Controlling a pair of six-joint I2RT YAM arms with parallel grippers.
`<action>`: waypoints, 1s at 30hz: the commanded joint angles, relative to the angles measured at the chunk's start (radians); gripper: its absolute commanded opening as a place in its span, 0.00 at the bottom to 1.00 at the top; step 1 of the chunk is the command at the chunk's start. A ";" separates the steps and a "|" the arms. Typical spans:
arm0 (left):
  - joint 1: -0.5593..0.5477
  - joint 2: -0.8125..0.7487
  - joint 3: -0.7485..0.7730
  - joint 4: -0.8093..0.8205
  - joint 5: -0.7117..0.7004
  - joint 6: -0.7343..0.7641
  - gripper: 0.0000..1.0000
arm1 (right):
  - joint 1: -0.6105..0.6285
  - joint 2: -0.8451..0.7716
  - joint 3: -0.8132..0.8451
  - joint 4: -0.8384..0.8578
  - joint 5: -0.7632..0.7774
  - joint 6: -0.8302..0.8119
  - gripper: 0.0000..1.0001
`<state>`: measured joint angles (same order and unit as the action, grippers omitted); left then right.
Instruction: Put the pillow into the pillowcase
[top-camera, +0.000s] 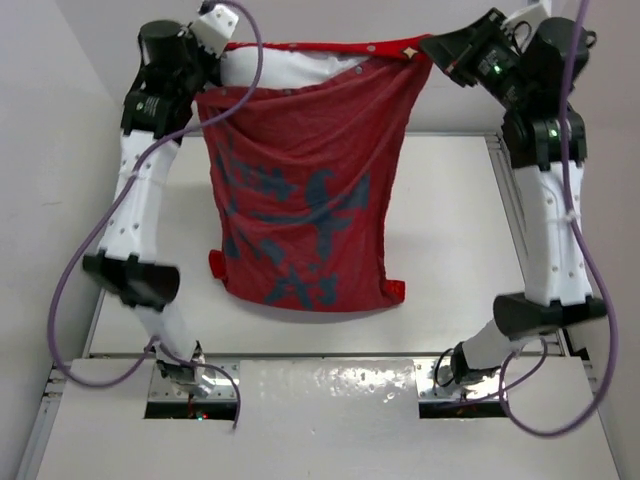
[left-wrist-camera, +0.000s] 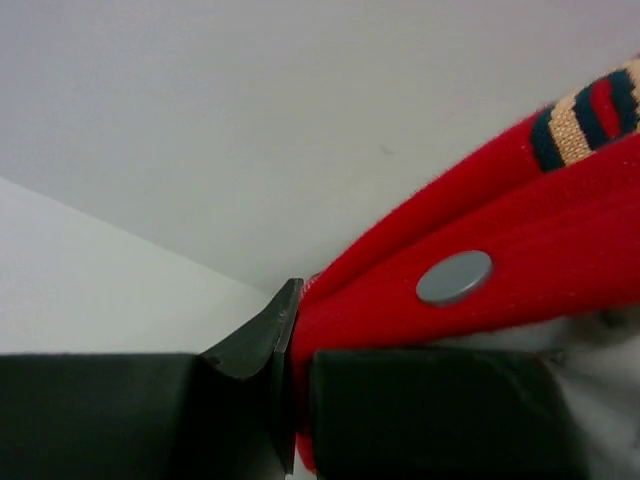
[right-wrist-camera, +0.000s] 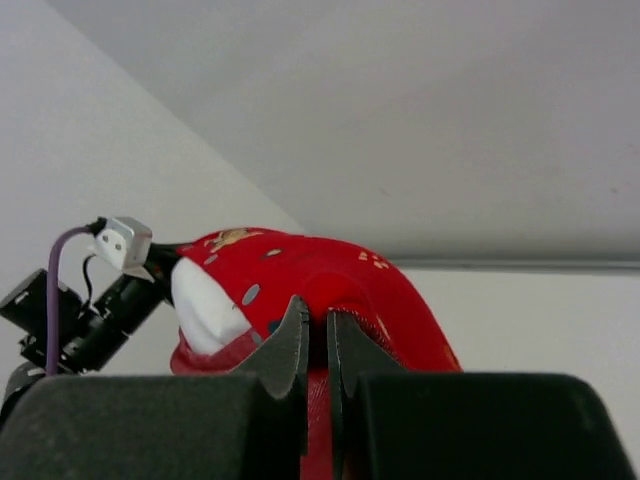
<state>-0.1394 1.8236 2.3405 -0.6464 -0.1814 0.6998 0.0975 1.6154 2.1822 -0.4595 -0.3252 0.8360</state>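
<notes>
Red fabric of the pillowcase (top-camera: 300, 200) hangs lengthwise below both grippers, its closed end toward the table (top-camera: 450, 220). We clamp the open hem at opposite corners: the left gripper (left-wrist-camera: 288, 340) is closed on one and the right gripper (right-wrist-camera: 318, 335) on the other. The pillow (top-camera: 285, 68) shows white at the mouth, midway between the arms.

A: Where does the top view sit?
B: High above the pillowcase (top-camera: 300, 200), on its near side, looking down over the whole desk (top-camera: 450, 230).
A: The wrist views?
B: Tight against its top edge, one at each corner. All three share that edge.
</notes>
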 joint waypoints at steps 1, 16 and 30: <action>0.139 -0.441 -0.188 0.417 -0.078 -0.091 0.00 | -0.085 -0.363 -0.042 0.289 0.144 -0.015 0.00; 0.139 -0.507 0.127 0.051 0.123 -0.146 0.00 | -0.084 -0.641 -0.263 0.432 0.084 0.028 0.00; 0.139 -0.275 -0.083 0.028 0.119 -0.135 0.00 | -0.085 -0.260 -0.222 0.410 0.100 0.077 0.00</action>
<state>-0.0467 1.5635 2.2173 -0.7341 0.1795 0.5545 0.0422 1.3346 1.8870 -0.1860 -0.4404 0.9112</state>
